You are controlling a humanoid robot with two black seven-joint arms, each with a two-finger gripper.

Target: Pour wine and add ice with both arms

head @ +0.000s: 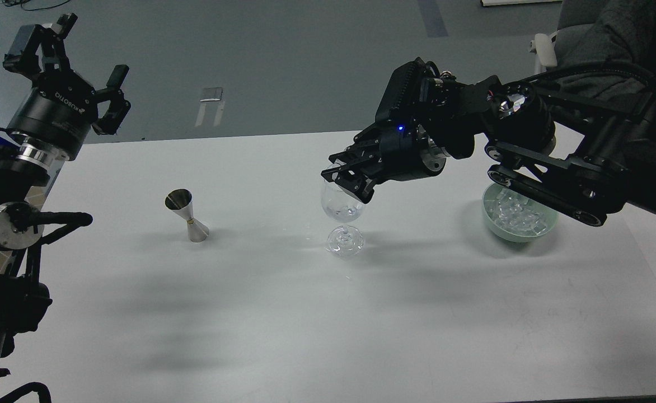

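While my right gripper [343, 180], jaws unreadable, is mid-frame at the rim of the glass [343, 215] holding ice, the right-hand bowl [496, 229] is heaped with cubes [515, 215]; left gripper [90, 73] spread.

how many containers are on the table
3: a metal jigger left of centre, a wine glass mid-table at the right gripper, and a green bowl of ice to the right, partly behind the arm.
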